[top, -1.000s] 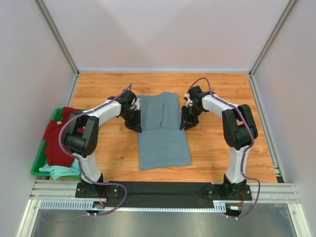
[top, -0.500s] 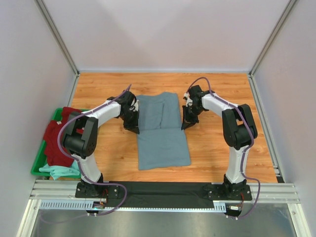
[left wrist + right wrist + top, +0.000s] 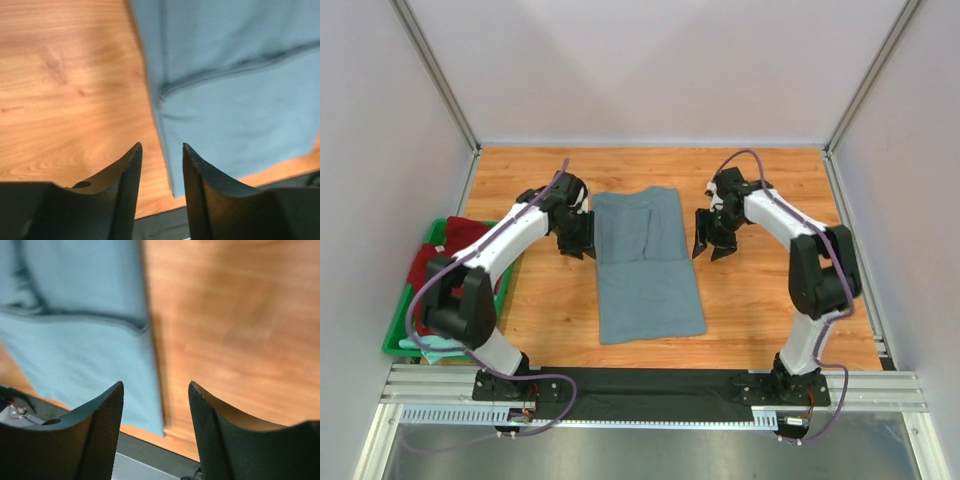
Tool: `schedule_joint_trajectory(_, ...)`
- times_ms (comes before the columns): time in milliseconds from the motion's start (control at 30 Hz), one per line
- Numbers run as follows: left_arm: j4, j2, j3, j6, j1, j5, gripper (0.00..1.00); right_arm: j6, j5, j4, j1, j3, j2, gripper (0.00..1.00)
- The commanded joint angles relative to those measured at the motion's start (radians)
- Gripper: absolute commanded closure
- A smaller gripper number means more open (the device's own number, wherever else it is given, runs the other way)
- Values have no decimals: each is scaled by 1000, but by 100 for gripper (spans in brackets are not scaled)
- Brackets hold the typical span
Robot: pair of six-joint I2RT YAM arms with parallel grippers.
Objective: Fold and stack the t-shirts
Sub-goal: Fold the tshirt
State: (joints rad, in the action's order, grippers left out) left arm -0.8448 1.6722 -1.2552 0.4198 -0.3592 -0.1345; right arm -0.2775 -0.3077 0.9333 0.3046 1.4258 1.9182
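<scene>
The left claw [image 3: 576,240] and right claw [image 3: 712,243] have backed off the sides of the blue shirt [image 3: 645,265]; both are half open, holding nothing.

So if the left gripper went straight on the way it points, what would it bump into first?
Probably the side edge of the flat slate grey-blue cotton t-shirt: the open left gripper points down right at it. Depth is unclear, so it might touch the bare wooden table beside the cloth.

Grey-blue t-shirt [image 3: 645,265] lies flat, folded narrow; red tee [image 3: 425,275], mint tee [image 3: 430,347] heaped left.
</scene>
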Motion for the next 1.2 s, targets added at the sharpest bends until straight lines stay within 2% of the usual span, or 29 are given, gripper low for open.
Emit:
schedule_joint_trajectory(0, 16, -201, 66, 54, -40, -103, 56, -60, -78, -36, 25, -150, -215, 43)
schedule_joint_trajectory(33, 50, -212, 145, 109, -59, -213, 60, -86, -164, -69, 40, -192, -269, 45)
schedule_joint_trajectory(67, 97, -224, 190, 140, -73, -252, 66, -115, -201, -162, 48, -249, -290, 48)
schedule_joint_trajectory(100, 192, -242, 233, 170, -93, -273, 67, -190, -230, -213, 54, -298, -313, 52)
schedule_joint_trajectory(133, 238, -250, 311, 233, -134, -293, 68, -222, -296, -265, 59, -399, -332, 64)
schedule_joint_trajectory(167, 290, -256, 348, 266, -148, -309, 70, -248, -332, -360, 62, -437, -355, 71)
schedule_joint_trajectory(233, 429, -252, 436, 344, -193, -339, 71, -282, -375, -412, 65, -519, -363, 85)
schedule_joint_trajectory(300, 510, -223, 497, 384, -205, -362, 72, -253, -380, -421, 65, -545, -352, 89)
schedule_joint_trajectory(400, 518, -206, 580, 438, -208, -312, 73, -226, -387, -433, 65, -602, -314, 89)
schedule_joint_trajectory(433, 497, -207, 597, 467, -207, -254, 73, -204, -343, -424, 64, -623, -305, 89)
schedule_joint_trajectory(533, 443, -248, 640, 475, -218, -212, 73, -172, -230, -340, 68, -653, -321, 88)
schedule_joint_trajectory(667, 230, -403, 515, 439, -349, -74, 64, -190, -153, -265, 183, -622, -511, 84)
schedule_joint_trajectory(700, 222, -416, 473, 456, -394, -64, 63, -204, -160, -266, 244, -607, -525, 79)
schedule_joint_trajectory(833, 305, -430, 491, 548, -454, -85, 62, -327, -289, -391, 350, -581, -466, 77)
schedule_joint_trajectory(867, 355, -405, 507, 566, -457, -89, 62, -353, -303, -443, 366, -579, -408, 77)
schedule_joint_trajectory(1000, 489, -339, 629, 623, -460, -125, 64, -439, -347, -565, 450, -591, -306, 79)
schedule_joint_trajectory(1167, 440, -264, 677, 591, -460, -39, 63, -411, -312, -614, 469, -672, -228, 81)
